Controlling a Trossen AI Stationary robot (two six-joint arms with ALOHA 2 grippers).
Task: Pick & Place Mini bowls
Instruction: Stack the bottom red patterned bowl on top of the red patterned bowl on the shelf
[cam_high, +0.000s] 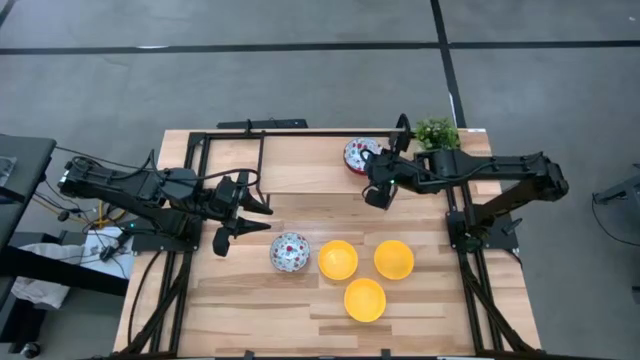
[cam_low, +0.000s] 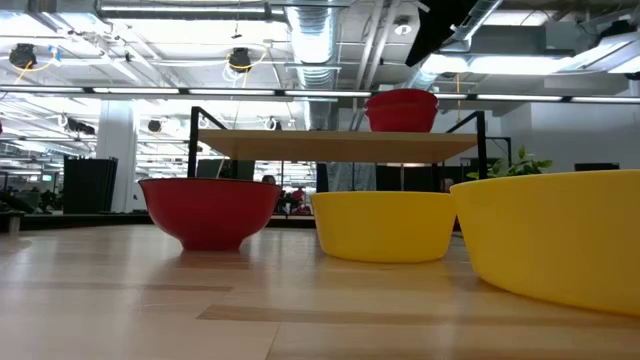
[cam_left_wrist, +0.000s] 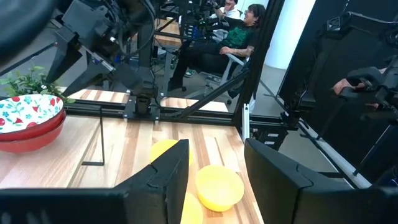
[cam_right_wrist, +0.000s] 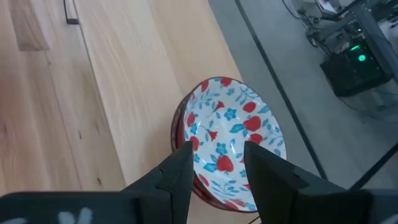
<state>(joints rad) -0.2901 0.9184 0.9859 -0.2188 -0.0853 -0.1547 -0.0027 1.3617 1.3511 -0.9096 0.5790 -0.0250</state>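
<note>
Step in hand: right gripper (cam_high: 378, 196) hangs just beside the floral stack (cam_high: 360, 154) on the raised shelf (cam_high: 300, 150); looks like the moment between placing one bowl and fetching the next.
Right tool: fingers parted, nothing between them; the top floral bowl (cam_right_wrist: 231, 142) sits free below.
Left tool: left gripper (cam_high: 245, 218) hovers left of the lone floral bowl (cam_high: 290, 252), jaws apart, empty.
Bowls on table: lone floral bowl, then three yellow bowls (cam_high: 365, 299) clustered to its right.
Next move, judged: left gripper needs to drop over the floral bowl's rim and close; yellow ones remain after.
Bystander: person (cam_left_wrist: 239, 34) seated beyond the table.
</note>
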